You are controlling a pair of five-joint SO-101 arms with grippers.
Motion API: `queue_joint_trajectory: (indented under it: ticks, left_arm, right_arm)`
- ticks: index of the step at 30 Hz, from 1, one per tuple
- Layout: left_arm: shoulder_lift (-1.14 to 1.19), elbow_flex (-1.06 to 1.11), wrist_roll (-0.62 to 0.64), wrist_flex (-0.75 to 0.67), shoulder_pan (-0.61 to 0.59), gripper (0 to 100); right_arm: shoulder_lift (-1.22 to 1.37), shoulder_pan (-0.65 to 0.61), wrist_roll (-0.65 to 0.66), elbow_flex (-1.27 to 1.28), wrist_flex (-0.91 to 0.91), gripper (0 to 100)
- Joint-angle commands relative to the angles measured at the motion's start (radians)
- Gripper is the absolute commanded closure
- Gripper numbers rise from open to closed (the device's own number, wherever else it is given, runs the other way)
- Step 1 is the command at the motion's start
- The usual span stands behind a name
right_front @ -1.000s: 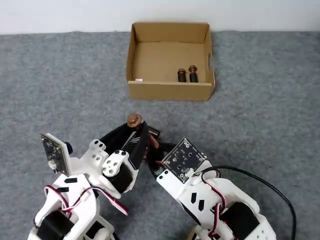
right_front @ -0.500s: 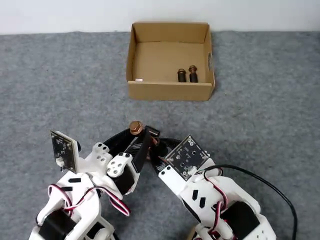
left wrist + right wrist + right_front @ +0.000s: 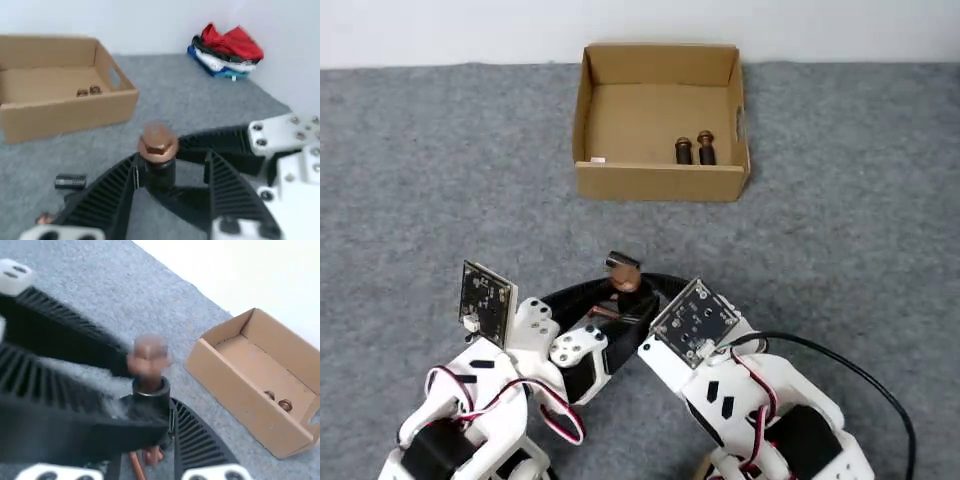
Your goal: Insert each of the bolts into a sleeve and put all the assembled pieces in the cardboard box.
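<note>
A copper-headed bolt [image 3: 157,140] stands in a black sleeve [image 3: 160,173], head up, in front of both arms. My right gripper [image 3: 150,407] is shut on the sleeve [image 3: 149,391], below the bolt head [image 3: 149,358]. My left gripper [image 3: 170,167] is open around the same piece, with one finger beside the sleeve and a gap on the other side. From above, the bolt head [image 3: 625,282] shows where the left gripper [image 3: 608,306] and right gripper [image 3: 636,292] meet. The cardboard box [image 3: 660,184] at the far side holds two assembled pieces [image 3: 695,150].
A loose black sleeve [image 3: 70,181] and a loose bolt [image 3: 44,218] lie on the grey carpet near the grippers. Another view shows a bolt [image 3: 145,460] on the carpet under the right gripper. A pile of folded cloth [image 3: 225,50] lies by the wall.
My left gripper carried the bolt right and nearer, over to the right gripper's sleeve. The bolt now stands in the sleeve and the left fingers have opened.
</note>
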Motion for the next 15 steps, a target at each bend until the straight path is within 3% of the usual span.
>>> queue_joint_trajectory:
  ticks: [1,3,6,11,15]
  left_arm:
    - [0.003,-0.082,-0.008,0.066,-0.029,79]
    - [0.003,-0.099,-0.011,0.074,-0.094,79]
    - [0.003,-0.101,-0.058,0.078,-0.206,79]
    - [0.003,-0.087,-0.107,0.078,-0.382,80]
    - [0.002,-0.019,-0.11,0.077,-0.497,91]
  right_arm:
    - [0.002,0.012,0.003,-0.035,-0.025,99.1]
    - [0.002,0.015,-0.011,-0.023,-0.025,99.1]
    - [0.002,0.061,-0.13,-0.014,-0.025,99.1]
    - [0.073,0.243,-0.295,-0.034,-0.033,99.1]
    - [0.251,0.337,-0.411,-0.181,-0.036,99.1]
